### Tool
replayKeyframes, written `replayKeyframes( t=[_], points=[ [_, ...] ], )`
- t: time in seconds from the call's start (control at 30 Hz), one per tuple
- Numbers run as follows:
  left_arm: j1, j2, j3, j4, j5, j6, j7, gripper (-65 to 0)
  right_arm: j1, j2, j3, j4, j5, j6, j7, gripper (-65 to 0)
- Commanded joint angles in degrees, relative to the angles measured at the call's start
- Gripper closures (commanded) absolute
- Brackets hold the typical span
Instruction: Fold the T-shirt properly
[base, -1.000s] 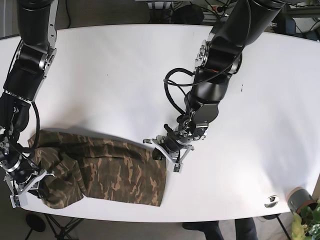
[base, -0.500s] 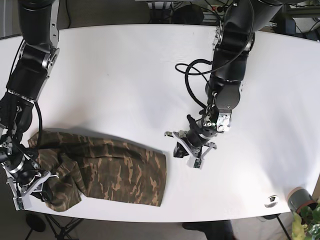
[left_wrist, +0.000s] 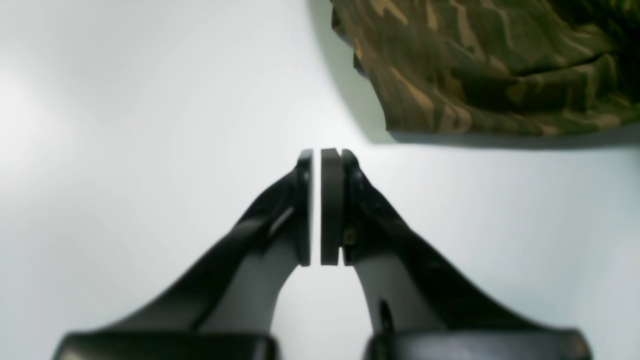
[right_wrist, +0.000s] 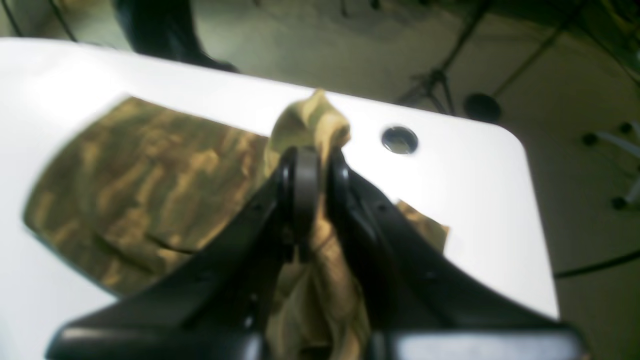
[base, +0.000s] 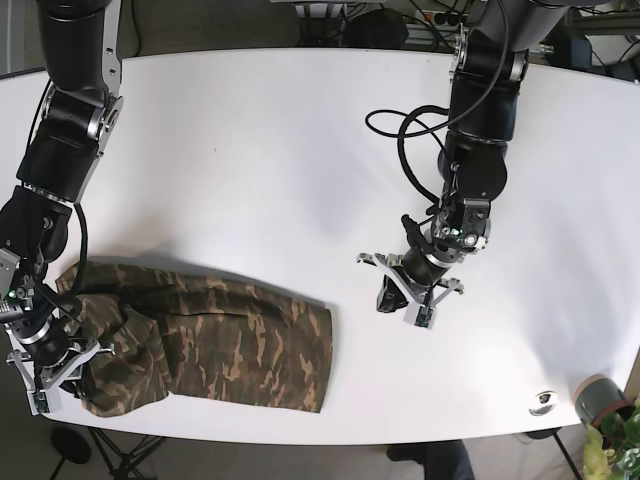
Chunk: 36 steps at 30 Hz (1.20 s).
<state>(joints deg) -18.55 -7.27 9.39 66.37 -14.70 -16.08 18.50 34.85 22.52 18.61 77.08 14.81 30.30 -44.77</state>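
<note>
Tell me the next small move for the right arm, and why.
Probably carry the pinched fold across the T-shirt. The right tool is shut on a bunched piece of the cloth near the table edge, while the left tool is shut, empty and clear of the fabric.

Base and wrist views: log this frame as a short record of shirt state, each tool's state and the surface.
garment: camouflage T-shirt, folded and bunched at the table's front corner on the right arm's side
right tool: shut on a raised fold of the T-shirt
left tool: shut, holding nothing, over bare table beside the shirt's edge
surface: white table
other: small round metal fitting near the table's front edge
</note>
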Motion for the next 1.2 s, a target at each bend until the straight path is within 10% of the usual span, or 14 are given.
replayKeyframes(
  t=[0.0,0.5,0.83,1.17],
  points=[
    [-0.84,-1.13,-0.29,1.63,-0.47,-0.06,-1.14,0.0,0.71,1.43,3.76,0.86,-1.05,-0.19,2.09,-2.5],
    [2.68,-2.27,-5.21,1.54,-0.47,-0.06,-1.14,0.0,-17.14,-4.55,17.83,0.94,-2.10,0.33,2.62,-4.4],
    [3.73,-2.53,-7.94,1.81,-0.47,-0.14,-1.14,0.0,-19.25,-6.39,19.32,4.28,-2.10,0.42,2.71,-49.0],
    [2.24,-2.53,-9.78,1.81,-0.47,-0.14,5.01,0.0,-17.75,-8.06,6.05,10.88,-2.02,0.42,2.53,-52.2]
  ],
)
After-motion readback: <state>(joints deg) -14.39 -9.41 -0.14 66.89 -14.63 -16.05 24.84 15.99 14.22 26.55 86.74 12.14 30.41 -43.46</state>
